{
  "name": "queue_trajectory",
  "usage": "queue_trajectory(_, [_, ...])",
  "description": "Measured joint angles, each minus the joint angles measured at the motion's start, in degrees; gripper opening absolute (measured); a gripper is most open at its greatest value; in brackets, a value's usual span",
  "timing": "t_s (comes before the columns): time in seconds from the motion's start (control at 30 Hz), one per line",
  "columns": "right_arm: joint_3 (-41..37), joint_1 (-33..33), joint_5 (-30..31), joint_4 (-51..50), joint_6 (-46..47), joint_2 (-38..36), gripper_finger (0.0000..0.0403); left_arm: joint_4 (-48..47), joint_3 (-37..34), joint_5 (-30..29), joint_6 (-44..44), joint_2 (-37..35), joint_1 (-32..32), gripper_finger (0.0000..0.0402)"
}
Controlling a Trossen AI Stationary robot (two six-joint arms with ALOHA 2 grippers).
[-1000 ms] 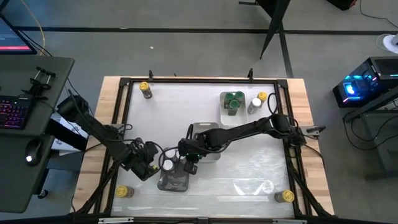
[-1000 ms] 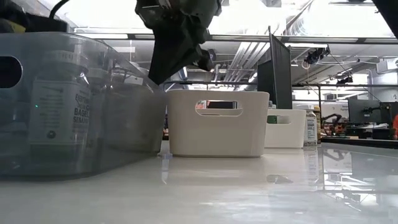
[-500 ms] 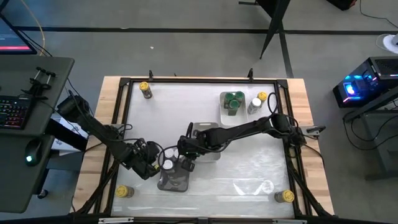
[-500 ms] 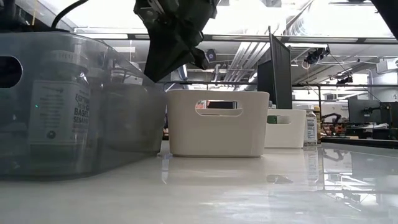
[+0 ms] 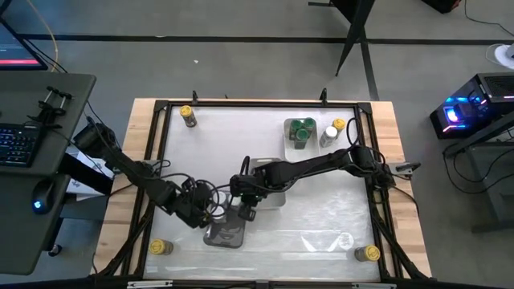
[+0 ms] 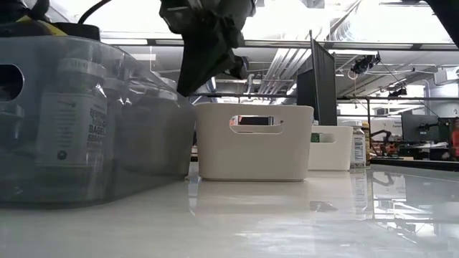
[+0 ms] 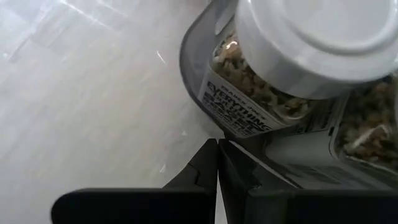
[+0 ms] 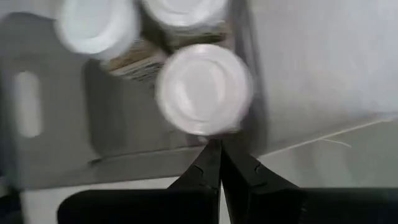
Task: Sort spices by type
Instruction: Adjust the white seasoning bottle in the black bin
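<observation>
The left hand (image 5: 210, 213) has swung in toward the grey tray (image 5: 226, 234), now close over its white-lidded jars (image 7: 314, 37), while the right hand (image 5: 245, 210) above the tray has shifted slightly.

A white table (image 5: 321, 205) with a black frame carries a grey tray (image 5: 225, 233) near the front, a white tray (image 5: 269, 181) mid-table and another tray (image 5: 299, 135) at the back. Yellow-lidded jars (image 5: 187, 116) stand at its corners.
</observation>
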Motion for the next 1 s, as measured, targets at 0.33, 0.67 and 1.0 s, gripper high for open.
queue_trajectory(0.33, [0.09, 0.87, -2.56, 0.66, 1.79, 0.00, 0.0000, 0.23, 0.00, -0.25, 2.00, 0.00, 0.49, 0.0000])
queue_trajectory(0.67, [0.09, 0.94, -0.95, 2.12, 0.99, 1.48, 0.0000, 0.69, 0.00, -0.32, 1.98, 0.00, 0.49, 0.0000])
queue_trajectory(1.0, [0.09, 1.01, -0.93, 2.36, 0.80, 2.35, 0.0000, 1.63, 0.00, -0.39, 1.95, -0.04, 0.49, 0.0000])
